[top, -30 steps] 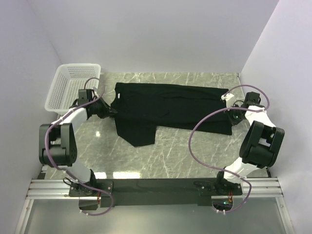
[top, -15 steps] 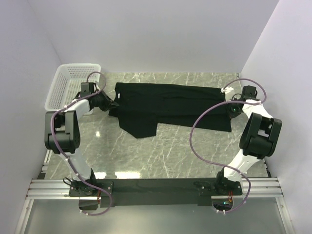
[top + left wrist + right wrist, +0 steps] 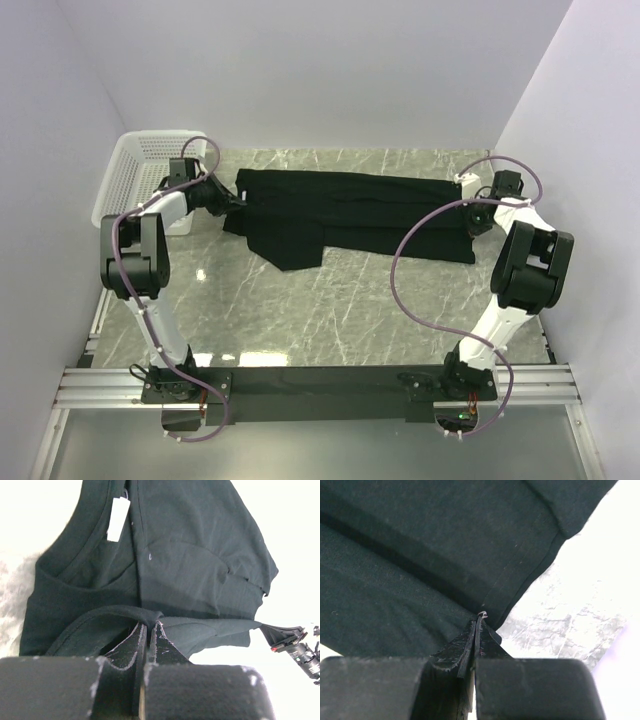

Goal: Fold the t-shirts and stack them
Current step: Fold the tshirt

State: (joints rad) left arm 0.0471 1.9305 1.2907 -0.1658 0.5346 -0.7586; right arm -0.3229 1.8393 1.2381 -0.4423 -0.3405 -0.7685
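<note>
A black t-shirt (image 3: 345, 210) lies spread sideways across the far part of the marble table, neck end to the left, partly folded lengthwise. My left gripper (image 3: 232, 201) is shut on its collar edge at the left end; the left wrist view shows the neckline and white label (image 3: 117, 520) just beyond the jaws. My right gripper (image 3: 468, 220) is shut on the hem edge partway along the right end, where the right wrist view shows the black cloth (image 3: 420, 555) pinched between the fingers. No logo shows.
A white mesh basket (image 3: 140, 180) stands at the far left corner, just behind the left arm. White walls close in the back and both sides. The arm bases and a rail (image 3: 320, 385) run along the near edge.
Both grippers have carried the shirt's near edge away from the bases toward the far wall. The lower flap now lies farther back, and the shirt looks narrower front to back.
</note>
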